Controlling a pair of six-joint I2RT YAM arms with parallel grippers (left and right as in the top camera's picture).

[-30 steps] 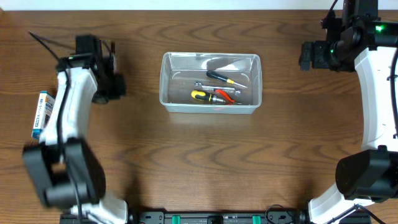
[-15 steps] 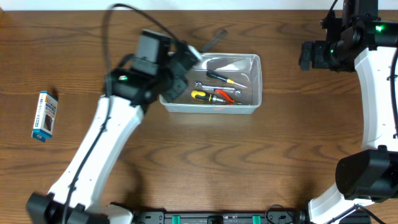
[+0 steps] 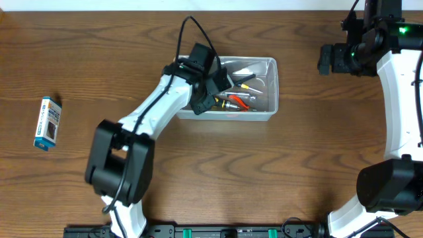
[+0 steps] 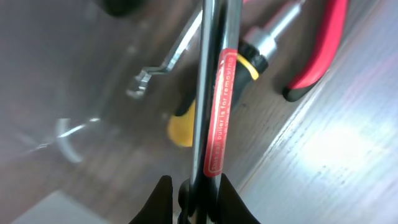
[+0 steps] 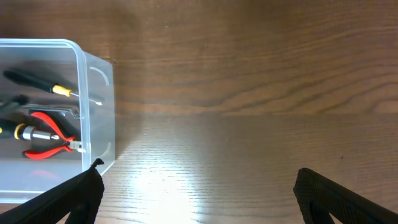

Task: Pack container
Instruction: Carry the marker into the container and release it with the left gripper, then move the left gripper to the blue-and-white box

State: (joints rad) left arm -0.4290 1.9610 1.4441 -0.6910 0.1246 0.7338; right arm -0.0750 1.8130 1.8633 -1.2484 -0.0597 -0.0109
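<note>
The clear plastic container (image 3: 273, 87) stands at the table's middle back and also shows in the right wrist view (image 5: 78, 57). It holds red pliers (image 3: 240, 100), a yellow-handled screwdriver (image 3: 211, 101), a black-handled screwdriver and a small wrench (image 4: 166, 63). My left gripper (image 3: 215, 84) reaches into the container's left half. In the left wrist view it (image 4: 193, 194) is shut on a dark metal bar tool with a red label (image 4: 215, 93), held just above the yellow handle (image 4: 185, 119) and the pliers (image 4: 318, 55). My right gripper (image 3: 326, 59) is open and empty (image 5: 199, 180), right of the container.
A small blue-and-white box (image 3: 47, 123) lies on the wooden table at the far left. The right arm's base stands at the front right edge.
My left arm swung from the far left near the blue-and-white box across to the container, carrying the bar tool, and now reaches down inside it. The right arm has not moved.
</note>
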